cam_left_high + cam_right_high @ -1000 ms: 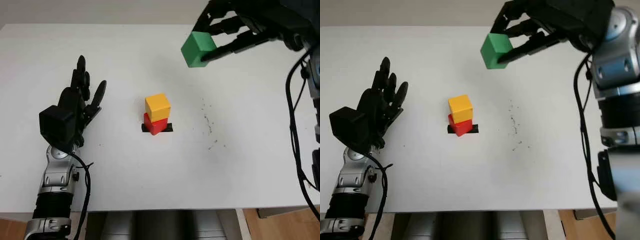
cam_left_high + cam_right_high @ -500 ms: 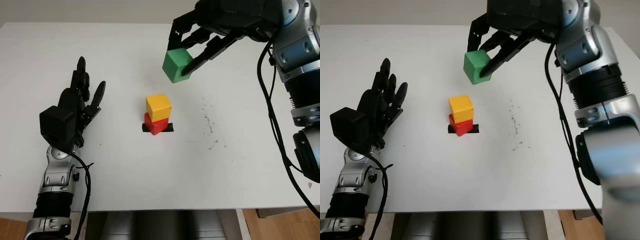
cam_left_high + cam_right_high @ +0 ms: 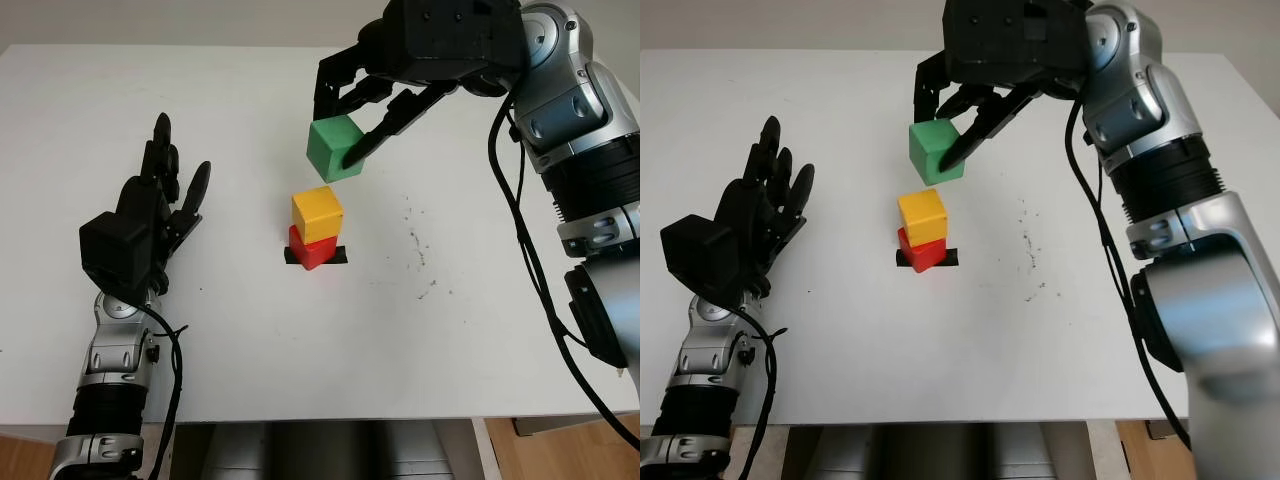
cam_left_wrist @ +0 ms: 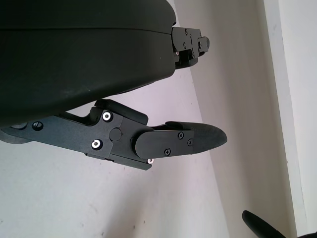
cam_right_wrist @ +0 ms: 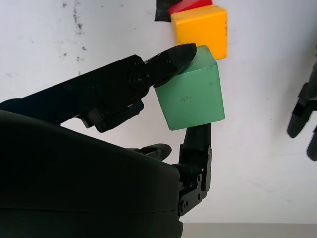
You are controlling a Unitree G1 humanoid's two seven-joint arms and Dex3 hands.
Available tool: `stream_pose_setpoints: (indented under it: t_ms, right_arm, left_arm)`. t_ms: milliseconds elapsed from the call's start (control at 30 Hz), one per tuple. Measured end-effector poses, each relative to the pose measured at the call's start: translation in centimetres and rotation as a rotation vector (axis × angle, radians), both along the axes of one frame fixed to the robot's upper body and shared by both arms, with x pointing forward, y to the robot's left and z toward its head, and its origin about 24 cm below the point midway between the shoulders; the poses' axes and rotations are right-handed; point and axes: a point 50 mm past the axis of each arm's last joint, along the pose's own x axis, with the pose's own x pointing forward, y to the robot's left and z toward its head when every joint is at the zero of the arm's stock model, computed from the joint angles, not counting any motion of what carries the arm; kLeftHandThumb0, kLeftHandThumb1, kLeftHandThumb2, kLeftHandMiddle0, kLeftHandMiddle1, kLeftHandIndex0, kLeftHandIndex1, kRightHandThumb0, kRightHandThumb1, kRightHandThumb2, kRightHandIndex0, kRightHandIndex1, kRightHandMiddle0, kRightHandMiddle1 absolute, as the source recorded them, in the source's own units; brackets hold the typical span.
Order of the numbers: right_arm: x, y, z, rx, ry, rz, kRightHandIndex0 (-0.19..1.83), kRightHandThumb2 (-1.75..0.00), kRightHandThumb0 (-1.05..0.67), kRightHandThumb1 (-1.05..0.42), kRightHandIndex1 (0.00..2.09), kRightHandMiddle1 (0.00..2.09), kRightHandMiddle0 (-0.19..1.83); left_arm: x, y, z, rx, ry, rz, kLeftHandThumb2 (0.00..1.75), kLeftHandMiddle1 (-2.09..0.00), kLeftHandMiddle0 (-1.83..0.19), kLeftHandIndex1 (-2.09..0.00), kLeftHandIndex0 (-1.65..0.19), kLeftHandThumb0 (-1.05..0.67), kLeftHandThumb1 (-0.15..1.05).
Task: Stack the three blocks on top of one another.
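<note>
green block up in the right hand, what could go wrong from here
1. The green block is pinched by fingertips at its edges and sits tilted, so it may slip or land askew.
2. The yellow block is twisted relative to the red block, so a bump from the right hand could topple the pair.
3. The green block hangs behind the stack, not above it; releasing now would miss.
The left hand is open, far off.
</note>
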Motion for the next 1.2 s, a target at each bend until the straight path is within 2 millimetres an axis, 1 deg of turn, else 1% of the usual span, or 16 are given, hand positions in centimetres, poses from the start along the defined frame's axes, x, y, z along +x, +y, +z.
stream_pose_setpoints:
  t_ms: [167, 333, 700, 1000, 1200]
  right_arm:
    - [-0.4, 0.3, -0.4, 0.015, 0.029, 0.017, 0.35, -0.06, -0.45, -1.02, 0.01, 1.72, 0.21]
    - [-0.9, 0.8, -0.3, 0.015, 0.029, 0.034, 0.36, -0.05, -0.45, -1.02, 0.03, 1.73, 0.21]
    - [-0.7, 1.1, -1.1, 0.031, 0.060, 0.021, 0.36, -0.05, -0.45, -1.01, 0.03, 1.74, 0.22]
    - [-0.4, 1.4, -2.2, 0.026, 0.071, -0.005, 0.38, -0.05, -0.44, -0.99, 0.05, 1.73, 0.27]
    - [-0.4, 1.7, -2.7, -0.001, 0.062, -0.011, 0.39, -0.05, -0.44, -0.99, 0.05, 1.73, 0.27]
  left_arm:
    - [0.0, 0.0, 0.0, -0.005, 0.000, -0.003, 0.41, -0.06, 0.07, -0.06, 0.07, -0.62, 1.05]
    - [0.0, 0.0, 0.0, -0.002, 0.000, -0.003, 0.42, -0.05, 0.07, -0.06, 0.07, -0.63, 1.05]
    - [0.0, -0.1, 0.0, -0.006, 0.002, -0.016, 0.42, -0.05, 0.09, -0.04, 0.09, -0.61, 1.05]
    - [0.0, 0.0, 0.0, 0.008, 0.001, -0.001, 0.42, -0.05, 0.07, -0.06, 0.07, -0.62, 1.05]
    - [0.0, 0.0, 0.0, 0.006, 0.000, 0.001, 0.40, -0.06, 0.06, -0.06, 0.06, -0.64, 1.05]
